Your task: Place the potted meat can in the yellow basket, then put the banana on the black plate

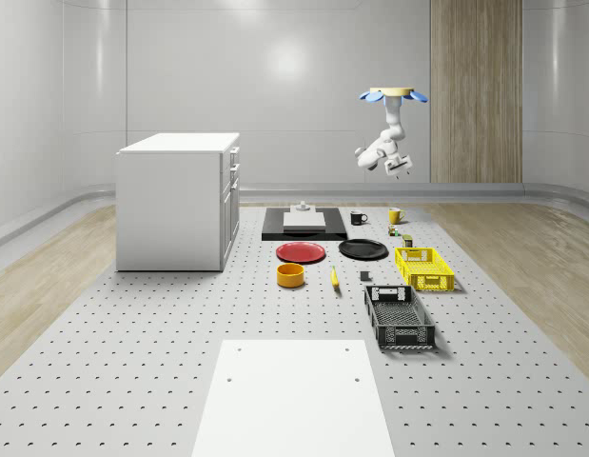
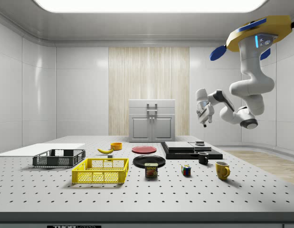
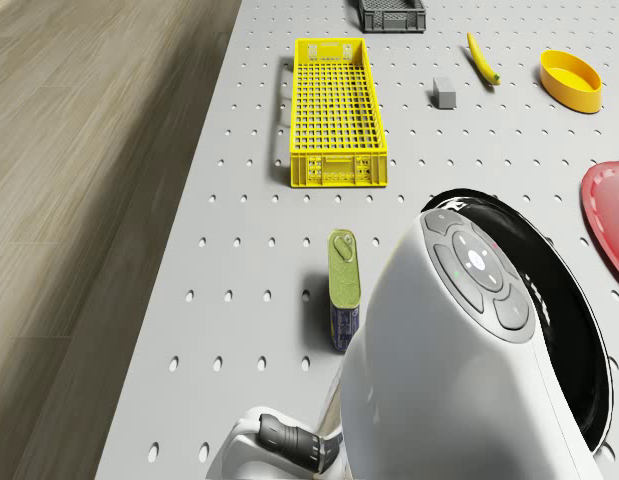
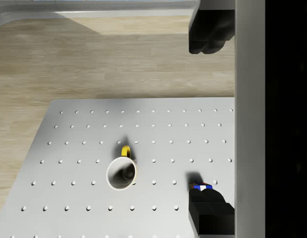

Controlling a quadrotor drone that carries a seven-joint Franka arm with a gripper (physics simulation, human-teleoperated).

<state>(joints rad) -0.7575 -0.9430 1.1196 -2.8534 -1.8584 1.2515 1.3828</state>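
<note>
Drone (image 2: 260, 35) hovered high over tabletop's (image 1: 132, 362) far right corner, arm bent down. End effector (image 2: 204, 121) hung well above the yellow mug (image 4: 121, 173), fingers (image 4: 208, 37) spread, holding nothing. Meat can (image 3: 343, 288) lay btwn yellow basket (image 3: 335, 110) & black plate (image 1: 363, 249); banana (image 3: 481, 58) near orange bowl (image 3: 570, 80).

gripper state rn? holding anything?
Gripper: open, holding nothing, high in the air above the yellow mug; the drone hovers over the table's far end.
</note>
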